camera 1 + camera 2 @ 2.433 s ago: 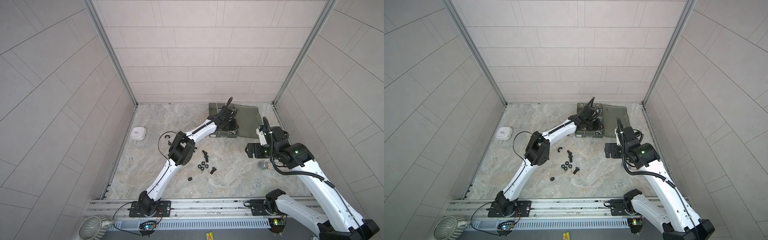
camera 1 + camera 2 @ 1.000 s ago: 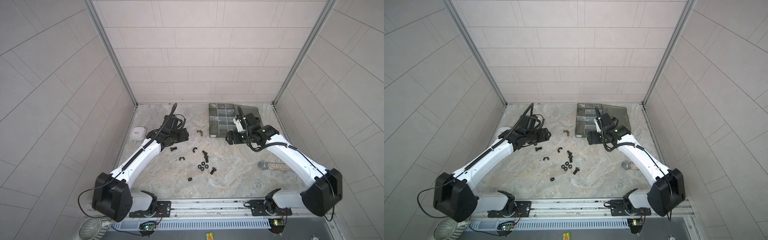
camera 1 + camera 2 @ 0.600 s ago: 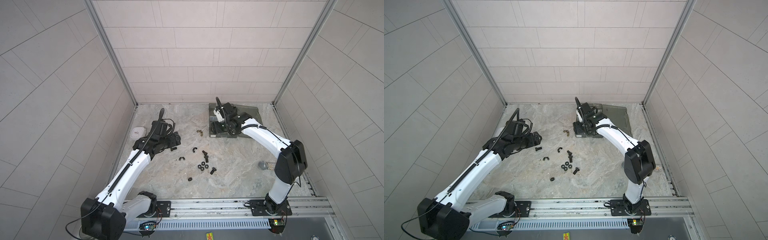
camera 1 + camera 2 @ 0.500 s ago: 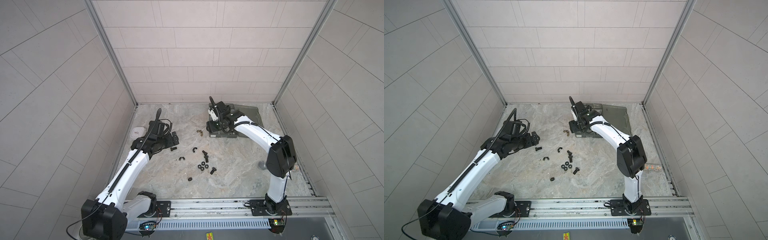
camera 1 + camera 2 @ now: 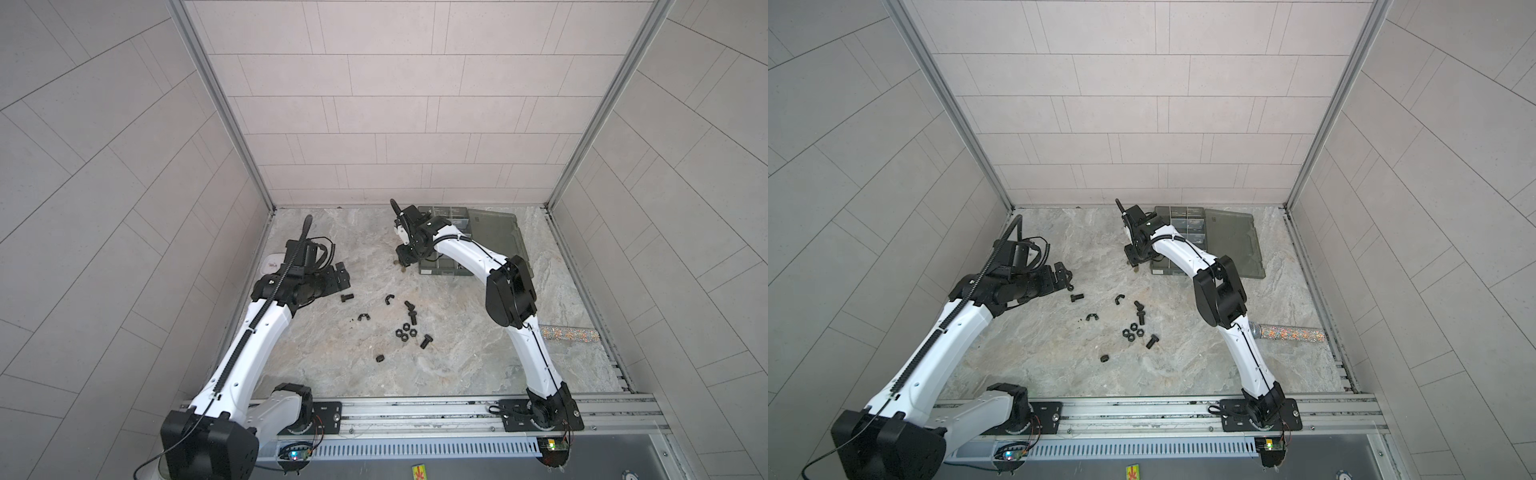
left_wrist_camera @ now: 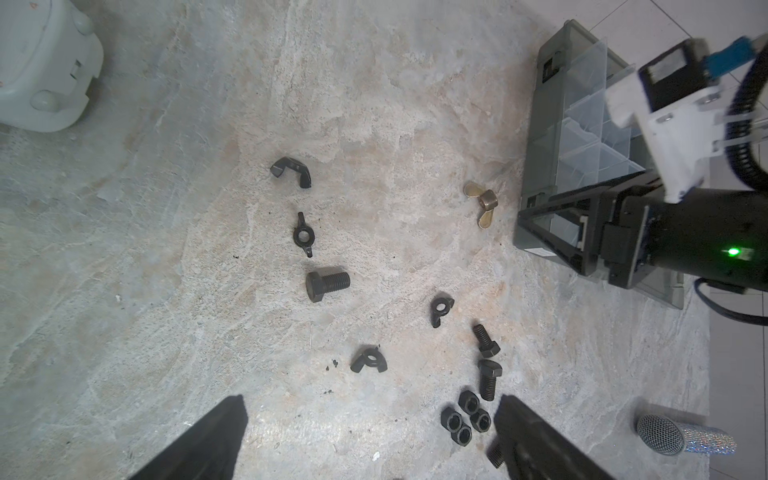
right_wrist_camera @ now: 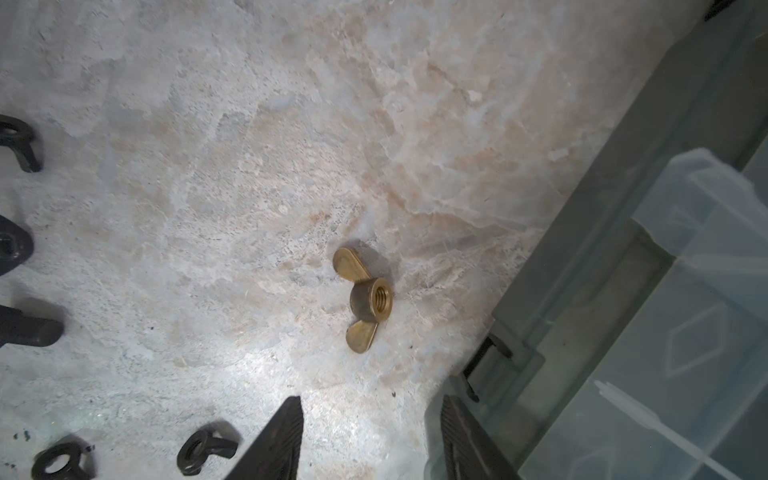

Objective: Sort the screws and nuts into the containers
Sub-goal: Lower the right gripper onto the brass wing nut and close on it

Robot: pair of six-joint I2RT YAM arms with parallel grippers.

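Black screws [image 5: 346, 297] [image 6: 326, 283], black hex nuts [image 5: 405, 333] [image 6: 465, 419] and black wing nuts [image 6: 369, 360] lie scattered on the marble floor. A brass wing nut [image 7: 368, 297] [image 6: 481, 203] lies by the near left corner of the smoky organizer box [image 5: 453, 216] [image 7: 665, 291], whose containers stand open beside the flat lid [image 5: 494, 237]. My right gripper [image 5: 405, 257] [image 7: 370, 419] hovers just short of the brass wing nut, open, with nothing between its fingers. My left gripper [image 5: 340, 276] [image 6: 370, 419] is wide open and empty, left of the scattered pieces.
A white round device [image 5: 272, 262] [image 6: 41, 62] sits by the left wall. A glittery tube with a mesh end [image 5: 1289, 333] [image 6: 681, 434] lies near the right wall. The tiled walls close in three sides, and the arms' rail [image 5: 415, 415] runs along the front.
My right gripper has swung left across the box to its near left corner, over the brass wing nut, and its jaws have narrowed. The left gripper has opened wider and drawn back slightly.
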